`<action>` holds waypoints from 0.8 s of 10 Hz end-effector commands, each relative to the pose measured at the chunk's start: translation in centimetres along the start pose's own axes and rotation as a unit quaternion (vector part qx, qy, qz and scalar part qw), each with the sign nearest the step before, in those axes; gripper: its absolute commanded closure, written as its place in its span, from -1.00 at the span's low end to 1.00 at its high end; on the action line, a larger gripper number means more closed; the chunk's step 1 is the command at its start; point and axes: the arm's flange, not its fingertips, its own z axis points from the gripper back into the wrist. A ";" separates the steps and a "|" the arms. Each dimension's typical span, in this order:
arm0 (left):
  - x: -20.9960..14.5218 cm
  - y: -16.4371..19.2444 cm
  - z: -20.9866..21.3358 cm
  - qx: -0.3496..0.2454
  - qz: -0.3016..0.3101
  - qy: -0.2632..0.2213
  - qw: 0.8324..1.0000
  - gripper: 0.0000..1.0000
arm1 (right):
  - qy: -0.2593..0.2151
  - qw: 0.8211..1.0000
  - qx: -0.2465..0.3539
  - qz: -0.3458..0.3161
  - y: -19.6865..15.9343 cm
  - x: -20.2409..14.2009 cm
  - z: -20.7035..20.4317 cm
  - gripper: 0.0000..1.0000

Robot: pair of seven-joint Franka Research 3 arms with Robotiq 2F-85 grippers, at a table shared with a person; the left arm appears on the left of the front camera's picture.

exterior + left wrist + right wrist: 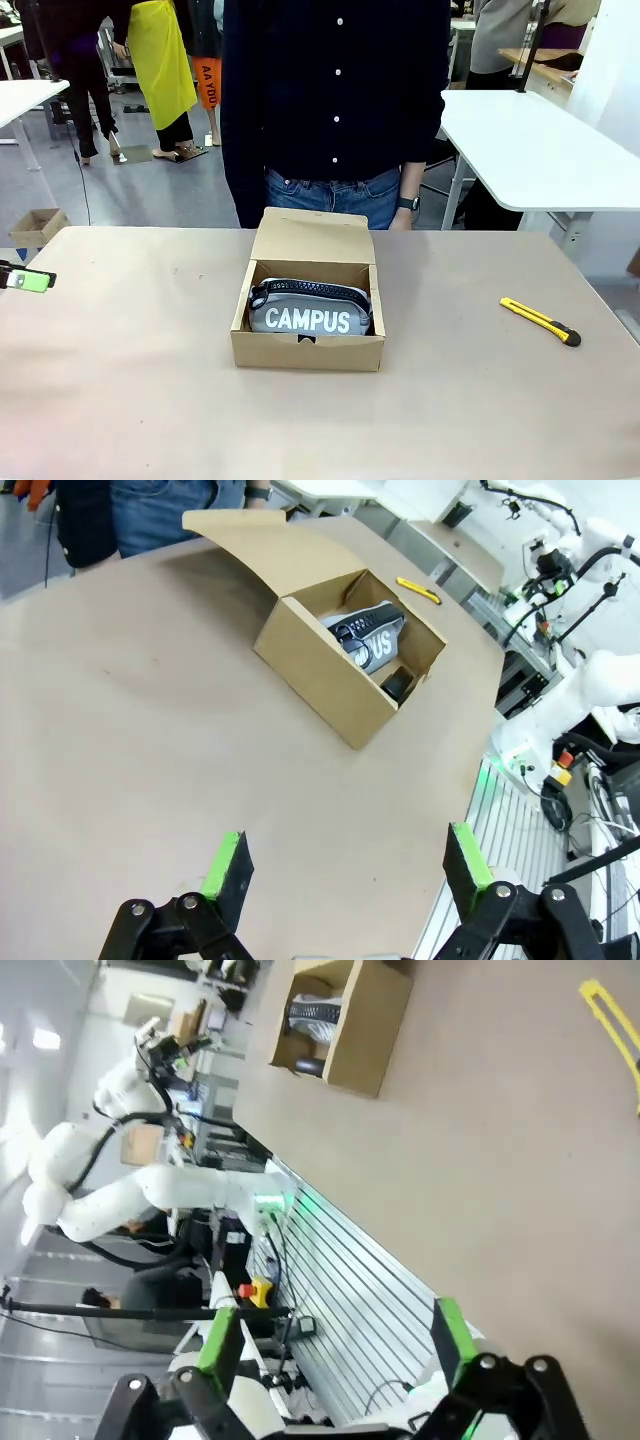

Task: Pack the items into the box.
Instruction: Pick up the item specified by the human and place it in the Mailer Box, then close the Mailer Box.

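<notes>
The brown cardboard box [306, 350] sits mid-table with its flap lid standing open at the back. Inside lies the grey "CAMPUS" pouch [308, 312]. In the left wrist view the box [320, 675] also holds a small black stapler [397, 685] beside the pouch [368, 635]. My left gripper [345, 865] is open and holds nothing, well short of the box; its green tip [30, 281] shows at the table's left edge. My right gripper [335, 1345] is open too, hanging beyond the table's edge, far from the box [365, 1020].
A yellow-and-black utility knife [540, 321] lies on the table to the right of the box. A person [335, 100] stands at the far side behind the box, arms down. Bare tabletop surrounds the box on all sides.
</notes>
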 end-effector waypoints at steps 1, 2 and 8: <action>-0.1 -0.4 -0.3 -0.001 0.002 -0.010 1.000 -1.00 | 0.010 1.000 -0.006 0.022 0.7 0.6 0.7 -1.00; -0.1 -0.4 -0.3 -0.001 0.002 -0.010 1.000 -1.00 | 0.010 1.000 -0.006 0.022 0.7 0.6 0.7 -1.00; -0.1 -0.4 -0.3 -0.001 0.002 -0.010 1.000 -1.00 | 0.010 1.000 -0.006 0.022 0.7 0.6 0.7 -1.00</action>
